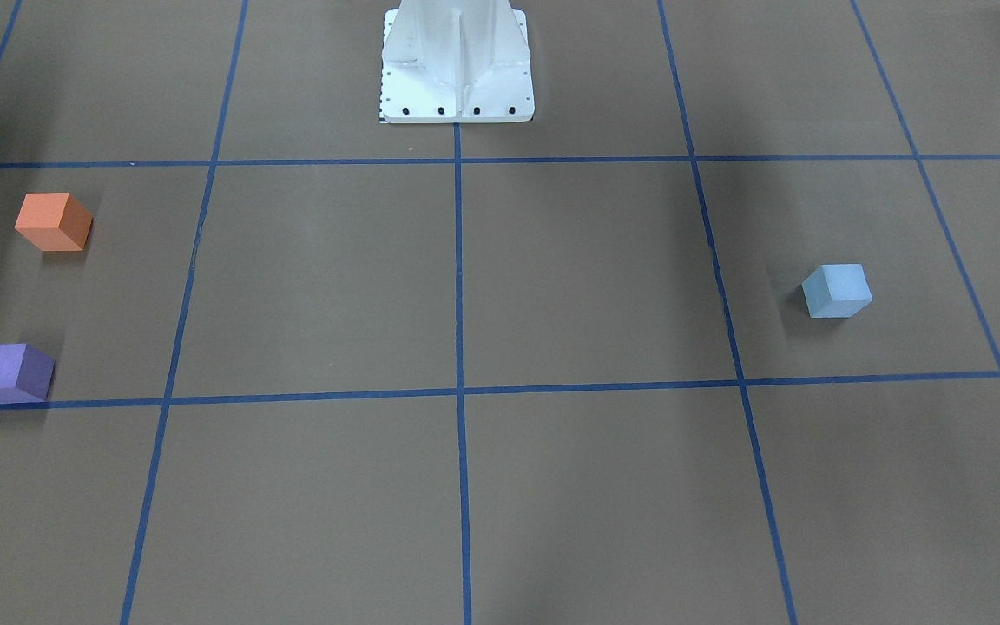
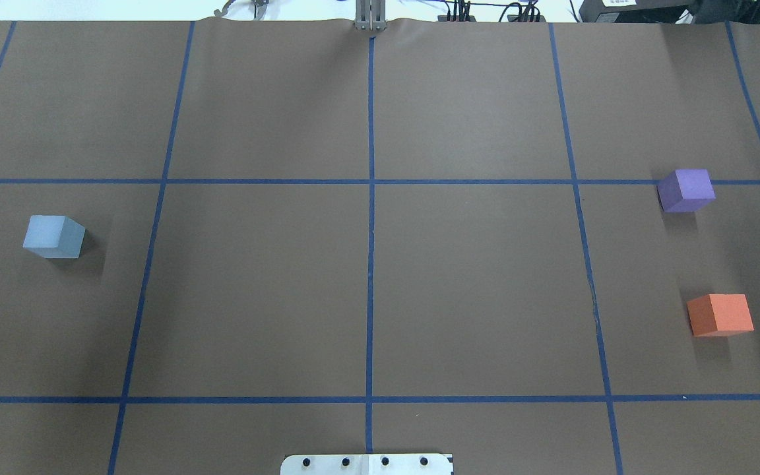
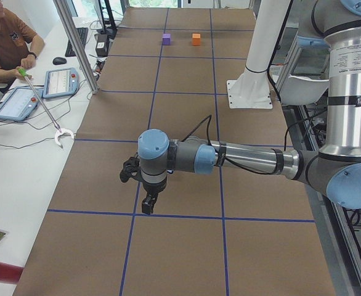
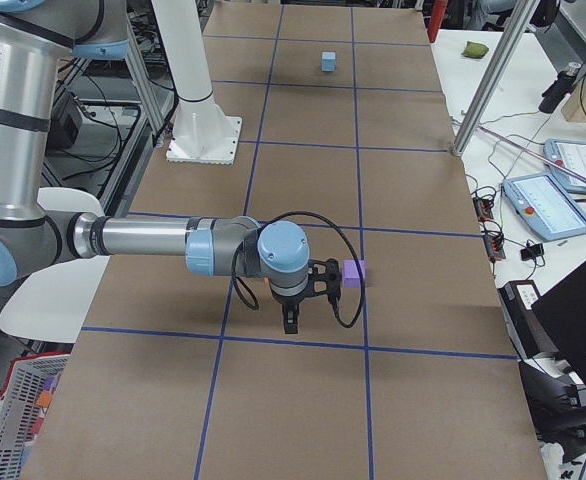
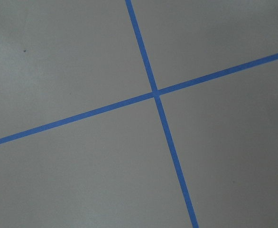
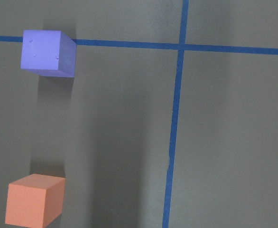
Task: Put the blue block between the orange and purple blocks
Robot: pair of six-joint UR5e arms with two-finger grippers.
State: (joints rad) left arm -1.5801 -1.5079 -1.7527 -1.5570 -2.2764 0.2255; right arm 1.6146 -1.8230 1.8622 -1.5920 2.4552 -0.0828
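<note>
The light blue block [image 2: 54, 236] sits alone on the robot's left side of the table, also seen in the front view [image 1: 837, 291]. The purple block [image 2: 685, 190] and the orange block [image 2: 720, 315] sit apart on the right side, with a bare gap between them; both show in the right wrist view [image 6: 48, 53], [image 6: 34, 200]. My left gripper [image 3: 148, 206] shows only in the exterior left view, pointing down above the table. My right gripper [image 4: 291, 322] shows only in the exterior right view, near the purple block [image 4: 355, 272]. I cannot tell whether either is open.
The white robot base [image 1: 457, 69] stands at the table's robot-side edge. Blue tape lines [image 2: 371, 264] grid the brown table. An operator [image 3: 8, 43] sits at a side desk with tablets [image 3: 60, 82] and a grabber stick [image 3: 45, 108].
</note>
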